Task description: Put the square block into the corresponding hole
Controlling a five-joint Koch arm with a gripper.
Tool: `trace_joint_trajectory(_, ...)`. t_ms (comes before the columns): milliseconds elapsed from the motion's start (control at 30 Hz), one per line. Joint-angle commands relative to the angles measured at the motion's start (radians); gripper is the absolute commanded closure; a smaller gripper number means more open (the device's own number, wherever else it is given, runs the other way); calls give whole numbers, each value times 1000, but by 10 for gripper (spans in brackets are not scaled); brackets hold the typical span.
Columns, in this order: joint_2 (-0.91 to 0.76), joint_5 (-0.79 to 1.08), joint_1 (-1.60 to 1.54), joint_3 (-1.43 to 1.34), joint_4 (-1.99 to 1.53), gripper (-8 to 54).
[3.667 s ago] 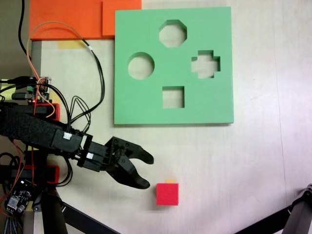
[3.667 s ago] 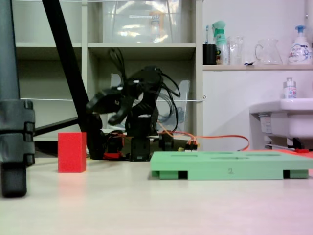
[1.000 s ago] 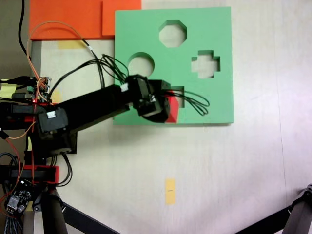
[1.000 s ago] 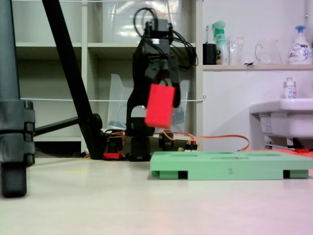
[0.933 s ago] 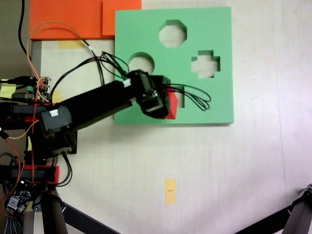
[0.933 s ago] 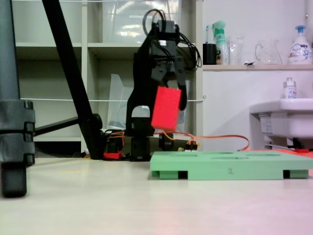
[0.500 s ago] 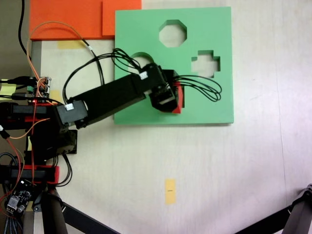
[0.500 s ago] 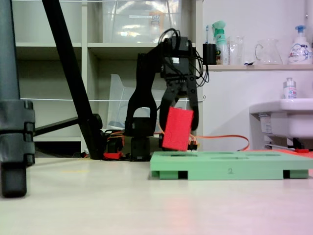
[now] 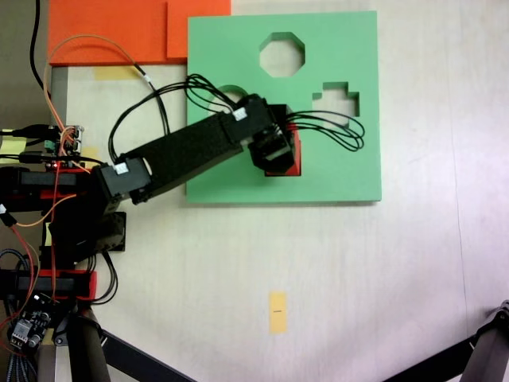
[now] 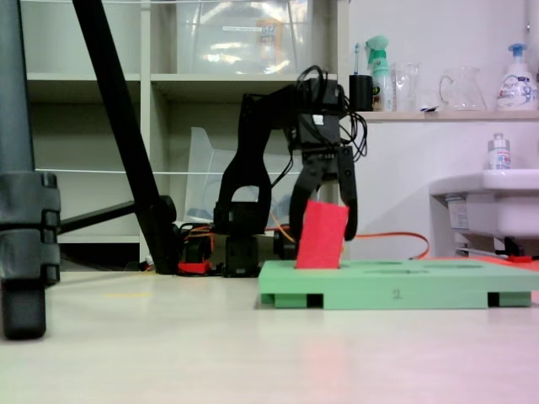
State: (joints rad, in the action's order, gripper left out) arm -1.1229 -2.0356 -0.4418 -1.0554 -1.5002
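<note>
The red square block (image 9: pixel 297 156) is held between the fingers of my gripper (image 9: pixel 278 156), which is shut on it. Both sit over the square cutout of the green foam board (image 9: pixel 350 167), so the cutout itself is covered from above. In the side view the block (image 10: pixel 321 234) hangs slightly tilted in the gripper (image 10: pixel 323 220), and its lower end reaches the top face of the board (image 10: pixel 396 293). I cannot tell how deep it sits in the hole.
The board's octagonal cutout (image 9: pixel 282 54) and cross cutout (image 9: pixel 335 105) lie open; the arm partly hides the round one. Orange foam sheets (image 9: pixel 119 32) lie at the top left. A yellow tape mark (image 9: pixel 277 310) is on the table. Tripod legs (image 10: pixel 25 210) stand near.
The gripper has carried the red block from the table up over the board's edge, then down onto the square cutout. The block's lower end now meets the board.
</note>
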Motion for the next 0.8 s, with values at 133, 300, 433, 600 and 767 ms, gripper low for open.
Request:
trace_joint_trajectory(133, 38, -17, -32, 54, 49, 237)
trace_joint_trajectory(300, 78, -14, -37, 55, 58, 36)
trace_joint_trajectory(433, 28, -2, -31, 46, 46, -6)
trace_joint_trajectory(600, -173, 52, 3, 49, 9, -5)
trace_joint_trajectory(767, -390, 388, 48, 55, -69, -3)
